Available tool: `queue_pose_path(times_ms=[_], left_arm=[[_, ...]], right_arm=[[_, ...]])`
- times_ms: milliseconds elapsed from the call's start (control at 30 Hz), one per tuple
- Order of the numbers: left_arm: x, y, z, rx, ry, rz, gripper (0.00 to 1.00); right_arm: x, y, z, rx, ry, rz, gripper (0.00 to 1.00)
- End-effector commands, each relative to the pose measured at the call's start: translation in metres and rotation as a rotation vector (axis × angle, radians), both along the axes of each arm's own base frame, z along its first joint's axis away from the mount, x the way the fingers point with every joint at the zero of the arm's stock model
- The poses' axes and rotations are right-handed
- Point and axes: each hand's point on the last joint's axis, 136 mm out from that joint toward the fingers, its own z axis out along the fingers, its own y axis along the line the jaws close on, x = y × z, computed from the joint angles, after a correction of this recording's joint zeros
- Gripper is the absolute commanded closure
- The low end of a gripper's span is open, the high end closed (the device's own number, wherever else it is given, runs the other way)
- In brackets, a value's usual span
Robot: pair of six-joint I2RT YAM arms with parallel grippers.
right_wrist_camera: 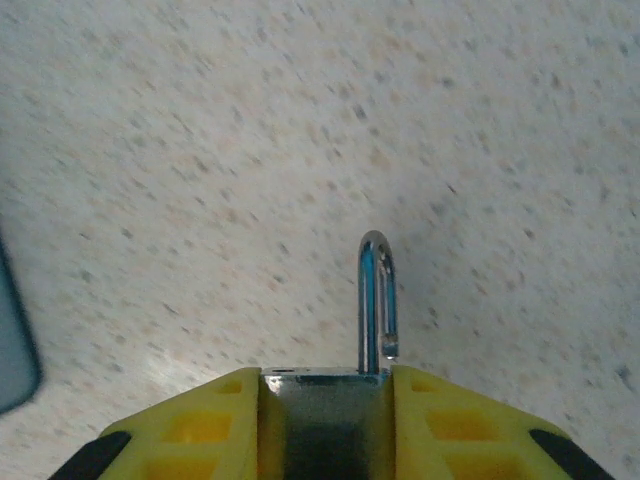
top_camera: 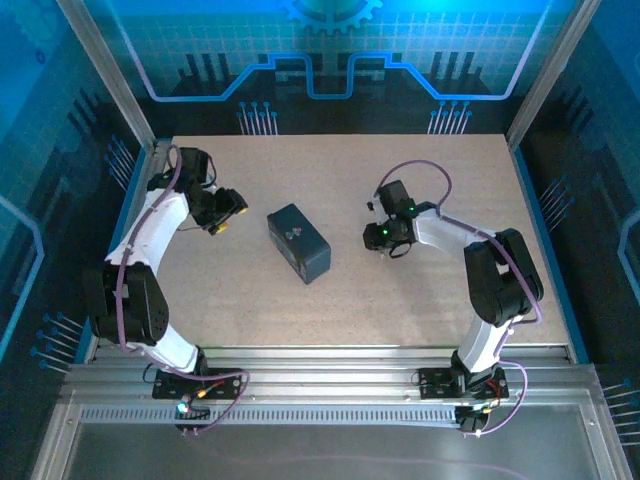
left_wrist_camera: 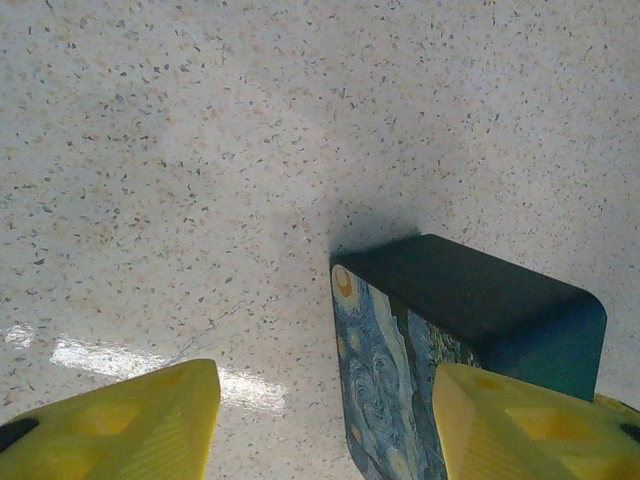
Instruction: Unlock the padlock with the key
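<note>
The right tool [right_wrist_camera: 325,374] takes up the bottom centre of its wrist view. Its two yellow fingers [right_wrist_camera: 200,425] are closed tight on the body of the padlock [right_wrist_camera: 322,420]. The shackle [right_wrist_camera: 376,295] sticks straight up out of the grip toward the middle of the frame, seen edge-on against the speckled worktop [right_wrist_camera: 300,130].

From overhead this tool [top_camera: 383,237] sits right of centre. The dark blue box [top_camera: 300,250] lies in the middle of the worktop [top_camera: 430,310], well apart from it.

The left tool [top_camera: 222,218] is left of centre, near the box's upper left end. In its wrist view the left tool [left_wrist_camera: 325,385] is spread wide and grips nothing, with yellow fingers [left_wrist_camera: 130,420] in the two bottom corners. The swirl-painted box [left_wrist_camera: 470,300] stands at lower right, between and just beyond them.
</note>
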Motion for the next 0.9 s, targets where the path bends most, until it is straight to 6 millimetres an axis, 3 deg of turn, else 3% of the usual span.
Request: queue_pose_path(times_ms=[0,100,167,267,433,467,667,867], left_arm=[[-0.004,-0.001,0.009,-0.021,-0.017,0.001,0.41],[-0.005,0.0,0.011,-0.015,-0.019,-0.005,0.41],[-0.006,0.0,0.01,-0.01,-0.016,-0.008,0.41],[-0.007,0.0,0.011,-0.009,-0.017,-0.008,0.41],[-0.007,0.0,0.012,-0.009,-0.02,-0.006,0.41],[-0.007,0.0,0.012,-0.011,-0.021,-0.007,0.41],[-0.004,-0.004,0.013,-0.011,-0.026,-0.019,0.41],[-0.005,-0.005,0.017,-0.001,-0.03,-0.031,0.41]], right_arm=[[-0.008,-0.016,-0.012,-0.085,0.012,0.022,0.56],[-0.008,-0.003,0.007,-0.012,-0.026,0.061,0.4],[-0.007,0.011,0.032,0.074,-0.074,0.099,0.31],[-0.009,0.035,0.072,0.195,-0.144,0.167,0.24],[-0.034,0.091,0.131,0.355,-0.251,0.338,0.14],[-0.04,0.101,0.137,0.355,-0.268,0.368,0.01],[-0.056,0.144,0.133,0.255,-0.3,0.475,0.0],[-0.05,0.16,0.101,0.095,-0.285,0.472,0.0]])
